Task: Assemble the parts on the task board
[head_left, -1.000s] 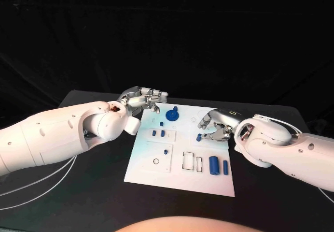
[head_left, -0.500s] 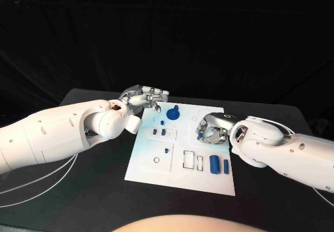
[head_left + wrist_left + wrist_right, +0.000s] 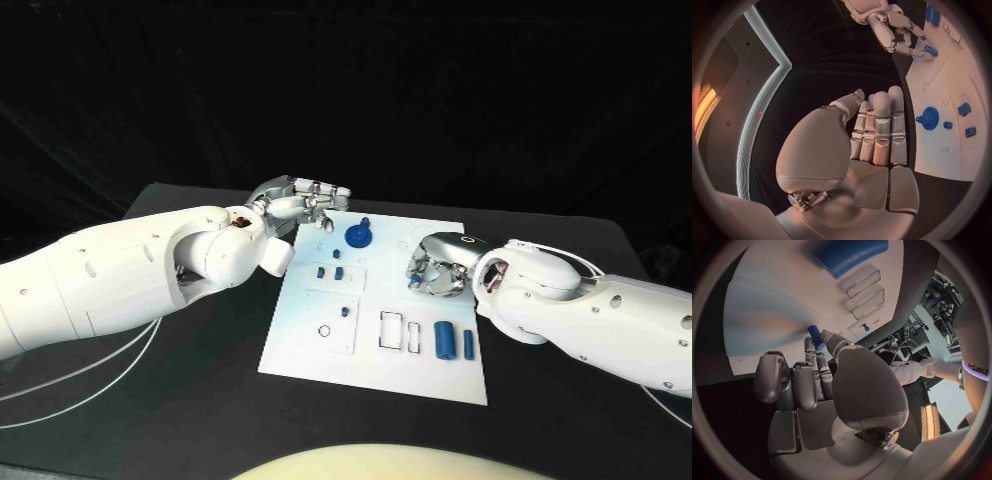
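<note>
Right hand (image 3: 437, 272) seemingly pinches a blue peg (image 3: 816, 336) over the task board (image 3: 325, 355).

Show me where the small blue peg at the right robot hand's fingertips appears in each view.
Head view: the blue peg sits under the fingertips of the right robot hand, on the right half of the task board.
Left wrist view: the blue peg is at the far hand's fingertips, against the board.
Right wrist view: the blue peg is just beyond this hand's own fingertips.
Shared landmark: the white task board.
</note>
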Robot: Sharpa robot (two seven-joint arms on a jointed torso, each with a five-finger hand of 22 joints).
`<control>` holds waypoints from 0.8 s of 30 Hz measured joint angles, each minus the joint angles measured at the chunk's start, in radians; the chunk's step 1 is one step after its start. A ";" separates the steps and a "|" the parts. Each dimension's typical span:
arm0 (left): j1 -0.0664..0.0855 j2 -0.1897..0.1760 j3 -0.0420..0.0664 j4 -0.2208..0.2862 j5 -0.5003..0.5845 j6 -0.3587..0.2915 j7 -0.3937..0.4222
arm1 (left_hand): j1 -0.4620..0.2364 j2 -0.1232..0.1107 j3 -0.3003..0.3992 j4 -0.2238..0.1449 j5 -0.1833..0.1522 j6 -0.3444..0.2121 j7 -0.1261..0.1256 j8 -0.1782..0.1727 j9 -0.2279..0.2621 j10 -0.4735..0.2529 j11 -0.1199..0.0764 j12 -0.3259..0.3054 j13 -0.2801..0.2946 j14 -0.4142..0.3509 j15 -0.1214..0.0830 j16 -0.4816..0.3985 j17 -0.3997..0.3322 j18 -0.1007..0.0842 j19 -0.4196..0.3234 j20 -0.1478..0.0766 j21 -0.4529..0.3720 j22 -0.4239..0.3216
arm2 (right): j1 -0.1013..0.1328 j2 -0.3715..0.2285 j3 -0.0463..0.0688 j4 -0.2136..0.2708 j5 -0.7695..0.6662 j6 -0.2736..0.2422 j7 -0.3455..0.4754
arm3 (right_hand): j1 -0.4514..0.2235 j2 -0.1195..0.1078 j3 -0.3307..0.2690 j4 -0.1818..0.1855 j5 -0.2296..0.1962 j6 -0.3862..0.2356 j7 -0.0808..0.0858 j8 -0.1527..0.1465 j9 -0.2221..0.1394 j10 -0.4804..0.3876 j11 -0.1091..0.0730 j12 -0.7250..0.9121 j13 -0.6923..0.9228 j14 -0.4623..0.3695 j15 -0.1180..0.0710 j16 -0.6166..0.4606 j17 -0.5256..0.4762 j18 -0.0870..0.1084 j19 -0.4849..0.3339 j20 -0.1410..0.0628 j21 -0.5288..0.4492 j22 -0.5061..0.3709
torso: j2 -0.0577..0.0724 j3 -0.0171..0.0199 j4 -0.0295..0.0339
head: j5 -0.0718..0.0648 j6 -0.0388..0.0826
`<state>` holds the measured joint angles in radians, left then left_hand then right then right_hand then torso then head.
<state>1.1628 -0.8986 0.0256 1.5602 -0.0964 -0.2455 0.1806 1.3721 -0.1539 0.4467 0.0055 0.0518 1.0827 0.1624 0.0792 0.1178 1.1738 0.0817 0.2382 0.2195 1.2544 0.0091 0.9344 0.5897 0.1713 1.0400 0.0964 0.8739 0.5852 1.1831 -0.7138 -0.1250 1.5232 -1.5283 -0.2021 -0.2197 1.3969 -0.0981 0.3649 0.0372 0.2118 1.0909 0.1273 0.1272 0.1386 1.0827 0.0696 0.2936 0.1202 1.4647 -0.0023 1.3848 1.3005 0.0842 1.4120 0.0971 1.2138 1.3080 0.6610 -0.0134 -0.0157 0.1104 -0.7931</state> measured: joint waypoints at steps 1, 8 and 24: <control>0.000 0.000 0.000 0.000 0.000 0.000 0.000 | 0.000 0.000 0.000 0.000 0.000 0.000 0.000 0.000 0.000 0.000 0.000 0.000 0.000 0.000 0.000 0.000 0.000 0.000 0.000 0.000 0.000 0.000 | 0.000 0.001 0.000 -0.002 -0.003 -0.001 -0.001 | 0.003 0.003 0.003 -0.003 -0.007 0.003 -0.002 0.000 0.001 0.000 0.000 0.000 0.000 0.000 0.000 0.000 0.000 0.000 0.003 -0.003 0.004 0.000 | 0.000 0.0000 0.0000 | 0.000 0.000; 0.000 0.000 0.000 0.000 0.000 0.000 -0.003 | 0.000 0.000 -0.003 -0.003 0.000 0.000 0.000 0.000 0.000 0.000 0.000 0.000 0.000 0.000 0.000 -0.005 -0.002 0.000 0.004 0.004 0.000 0.000 | -0.002 0.008 0.000 -0.006 -0.030 -0.010 -0.007 | 0.017 0.017 0.028 -0.022 -0.021 0.015 0.000 0.004 0.005 0.008 0.006 -0.004 -0.002 0.002 -0.005 0.004 0.000 0.000 0.006 -0.006 0.011 0.000 | 0.000 -0.0001 0.0006 | -0.002 -0.002; 0.000 0.002 0.000 -0.006 0.000 0.000 -0.007 | 0.000 0.000 -0.003 -0.003 0.000 0.000 0.000 0.000 0.000 0.000 0.000 0.000 0.000 0.000 0.000 -0.005 -0.002 0.000 0.004 0.004 0.000 0.000 | -0.003 -0.032 0.003 0.061 -0.057 -0.061 -0.018 | 0.026 0.017 0.048 -0.043 -0.020 0.031 -0.002 0.015 0.013 0.018 0.015 0.002 -0.001 0.000 -0.007 0.004 0.001 0.000 0.010 -0.010 0.026 0.000 | -0.001 0.0002 0.0000 | 0.000 -0.003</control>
<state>1.1628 -0.8967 0.0256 1.5544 -0.0961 -0.2454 0.1740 1.3721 -0.1539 0.4440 0.0027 0.0518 1.0827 0.1625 0.0793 0.1180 1.1738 0.0817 0.2382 0.2192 1.2544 0.0090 0.9291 0.5877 0.1713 1.0435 0.0999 0.8739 0.5853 1.1802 -0.7457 -0.1221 1.5842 -1.5856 -0.2630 -0.2375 1.4232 -0.0807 0.4128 -0.0059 0.1915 1.1218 0.1253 0.1426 0.1518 1.1004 0.0844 0.2955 0.1191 1.4646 -0.0093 1.3885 1.3016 0.0844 1.4219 0.0871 1.2402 1.3077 0.6599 -0.0132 -0.0157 0.1101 -0.7958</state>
